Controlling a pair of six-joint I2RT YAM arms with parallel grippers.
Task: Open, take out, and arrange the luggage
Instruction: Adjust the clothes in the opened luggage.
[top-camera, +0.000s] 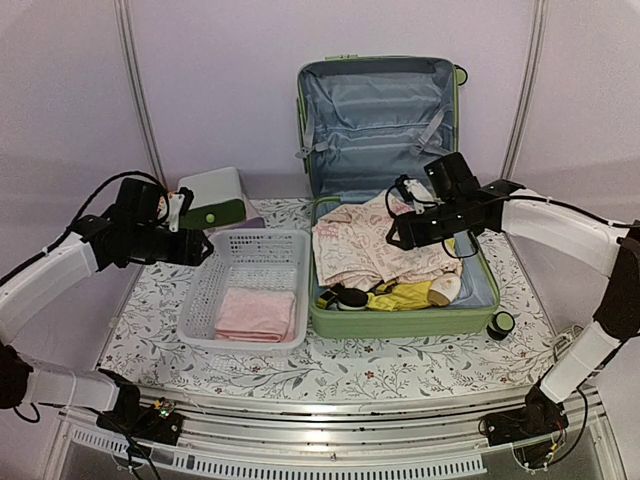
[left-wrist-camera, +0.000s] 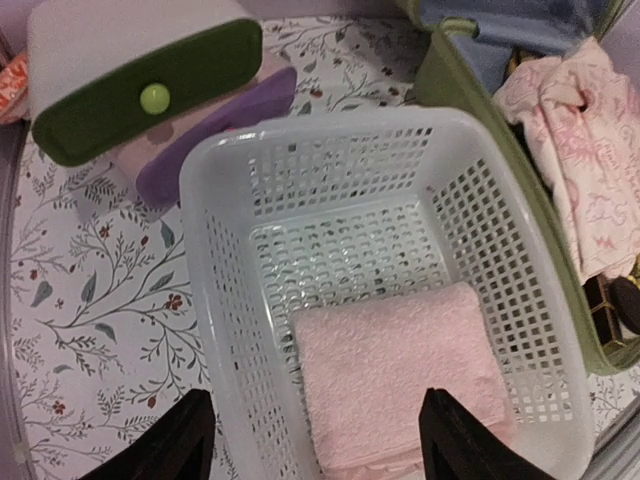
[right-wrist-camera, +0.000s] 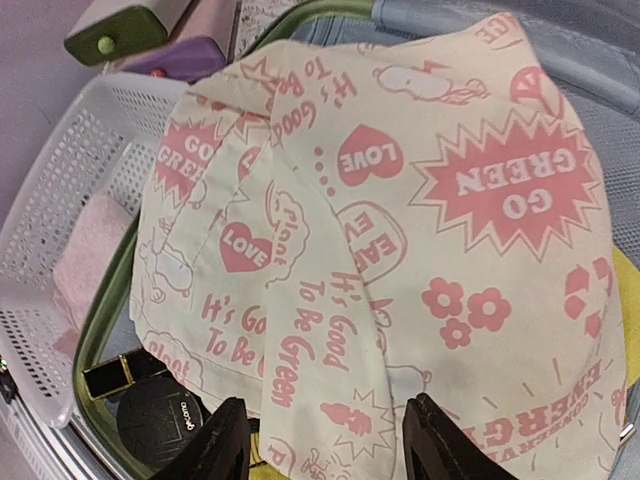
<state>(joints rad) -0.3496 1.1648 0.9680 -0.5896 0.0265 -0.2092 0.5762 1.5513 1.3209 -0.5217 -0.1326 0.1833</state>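
The luggage (top-camera: 400, 322) lies open at centre right, its lid (top-camera: 380, 120) upright against the back wall. Inside are a cream cloth with pink print (top-camera: 365, 245), a yellow item (top-camera: 400, 297) and a black round case (top-camera: 350, 297). My right gripper (top-camera: 400, 232) hovers open just over that cloth (right-wrist-camera: 400, 230), fingers apart and nothing clamped (right-wrist-camera: 330, 445). My left gripper (top-camera: 195, 245) stands open above the near end of the white basket (left-wrist-camera: 300, 135), over a folded pink towel (left-wrist-camera: 400, 370) lying in it.
The white perforated basket (top-camera: 250, 245) sits directly left of the luggage, touching its green wall (left-wrist-camera: 480, 120). Behind it stands a white-and-green drawer box (top-camera: 212, 195) on a purple item (left-wrist-camera: 215, 130). A black wheel (top-camera: 500, 322) sticks out at the luggage's right front corner.
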